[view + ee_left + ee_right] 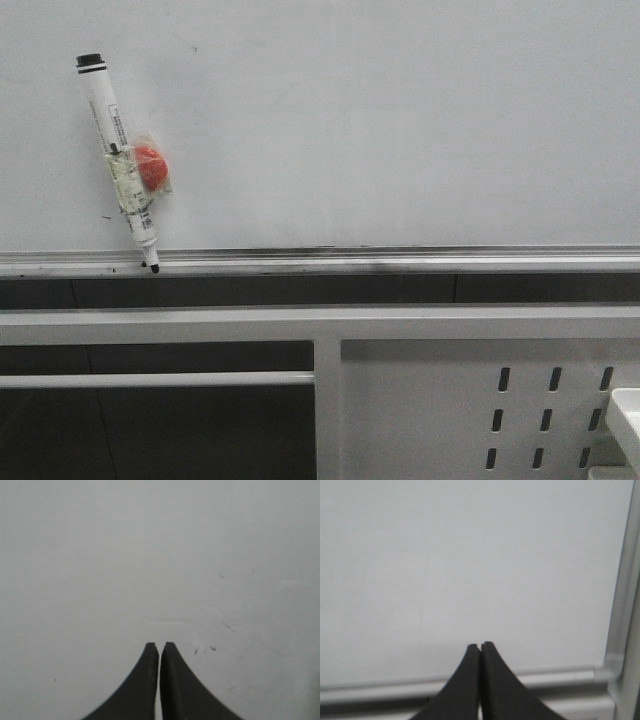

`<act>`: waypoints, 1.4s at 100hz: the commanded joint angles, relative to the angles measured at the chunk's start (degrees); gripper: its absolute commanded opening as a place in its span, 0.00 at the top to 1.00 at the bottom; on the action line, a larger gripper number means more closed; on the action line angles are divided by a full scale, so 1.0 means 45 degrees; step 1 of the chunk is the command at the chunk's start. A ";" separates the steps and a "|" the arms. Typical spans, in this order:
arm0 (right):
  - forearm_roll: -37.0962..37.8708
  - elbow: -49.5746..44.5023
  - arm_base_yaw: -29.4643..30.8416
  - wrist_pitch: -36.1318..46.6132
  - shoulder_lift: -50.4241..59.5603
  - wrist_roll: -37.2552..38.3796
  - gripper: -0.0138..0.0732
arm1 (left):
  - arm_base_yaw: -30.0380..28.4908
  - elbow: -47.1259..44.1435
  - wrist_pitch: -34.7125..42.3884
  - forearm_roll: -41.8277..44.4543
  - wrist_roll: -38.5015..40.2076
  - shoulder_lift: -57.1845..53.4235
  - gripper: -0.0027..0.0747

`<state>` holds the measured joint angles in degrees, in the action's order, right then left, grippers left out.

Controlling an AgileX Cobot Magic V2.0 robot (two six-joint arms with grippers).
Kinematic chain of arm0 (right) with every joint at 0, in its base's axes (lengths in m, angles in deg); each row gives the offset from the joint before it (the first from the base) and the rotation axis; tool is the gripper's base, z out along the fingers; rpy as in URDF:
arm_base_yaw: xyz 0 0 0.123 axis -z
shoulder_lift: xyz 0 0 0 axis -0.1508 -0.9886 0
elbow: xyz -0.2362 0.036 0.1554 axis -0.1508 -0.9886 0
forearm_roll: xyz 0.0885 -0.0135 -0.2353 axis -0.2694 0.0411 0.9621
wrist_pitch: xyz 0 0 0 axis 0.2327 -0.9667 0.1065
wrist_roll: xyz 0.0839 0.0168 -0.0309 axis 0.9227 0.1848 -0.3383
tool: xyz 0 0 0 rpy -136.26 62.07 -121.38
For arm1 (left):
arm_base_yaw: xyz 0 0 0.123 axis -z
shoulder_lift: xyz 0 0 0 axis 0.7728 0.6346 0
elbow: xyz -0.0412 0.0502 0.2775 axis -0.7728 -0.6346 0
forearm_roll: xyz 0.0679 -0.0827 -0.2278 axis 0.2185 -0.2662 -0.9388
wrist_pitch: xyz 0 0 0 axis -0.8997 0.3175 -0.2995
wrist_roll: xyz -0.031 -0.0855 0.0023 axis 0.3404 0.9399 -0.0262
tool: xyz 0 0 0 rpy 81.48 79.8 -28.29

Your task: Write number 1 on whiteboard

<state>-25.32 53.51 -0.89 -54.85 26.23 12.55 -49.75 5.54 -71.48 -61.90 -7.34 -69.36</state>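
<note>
marker tilted, uncapped | red magnet | perforated panel

The whiteboard is a large, plain white-grey glossy panel standing upright and filling the far side of the scene. A silver metal rail runs along its lower edge, with dark smudging on the rail left of centre. The writing surface carries only small dark specks and faint smears at the left. No drawn stroke for the number 1 is visible on it.
</note>
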 commanded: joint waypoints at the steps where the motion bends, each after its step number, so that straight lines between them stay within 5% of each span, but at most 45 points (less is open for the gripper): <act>1: -0.0041 -0.0174 -0.0018 0.3242 0.0163 -0.0046 0.92 | 0.0066 -0.0425 0.1297 -0.0136 0.0107 -0.0258 0.99; 18: -0.0103 -0.0088 -0.0018 0.4907 0.0163 0.0241 0.92 | 0.0066 -0.0245 0.1193 -0.1049 0.0677 -0.0258 0.99; 33: -0.0103 0.2371 -0.0039 -0.1267 -0.0413 0.1200 0.92 | 0.0066 0.1712 -0.2827 -0.1121 0.0654 0.0327 0.99; 45: -0.0103 0.4724 -0.0069 -0.3225 -0.1871 0.1200 0.92 | 0.0066 0.3737 -0.5060 -0.1344 0.0654 0.1620 0.99; 64: -0.0123 0.6139 -0.0069 -0.1390 -0.3403 0.1200 0.92 | 0.0066 0.4475 -0.3092 -0.1375 0.0654 0.2732 0.99; 81: -0.0503 0.6139 -0.0069 -0.1626 -0.3814 0.1200 0.92 | 0.0066 0.4475 -0.2184 -0.1055 0.0654 0.3241 0.98; 88: -0.0535 0.6262 -0.0069 -0.2464 -0.4120 0.1200 0.92 | 0.0066 0.4452 -0.2184 -0.1055 0.0654 0.3546 0.89; 101: -0.0556 0.6320 -0.0069 -0.3388 -0.4549 0.1200 0.92 | 0.0322 0.4428 -0.1632 -0.1407 0.0654 0.4136 0.53; 108: -0.0478 0.6320 -0.0069 -0.3172 -0.4672 0.1200 0.92 | 0.0417 0.4428 -0.1290 -0.1550 0.0654 0.4508 0.41; 121: -0.1037 0.6320 -0.0069 -0.2216 -0.5032 0.1200 0.92 | 0.0417 0.4428 -0.0788 -0.3047 0.0725 0.5255 0.40; 140: -0.0579 0.6292 -0.1766 -0.2824 -0.5686 0.1031 0.92 | 0.1260 0.4401 -0.0537 -0.2027 0.0725 0.6387 0.40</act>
<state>-29.49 79.96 -5.27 -71.11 2.36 17.88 -46.51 23.59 -79.48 -73.13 -4.60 -43.38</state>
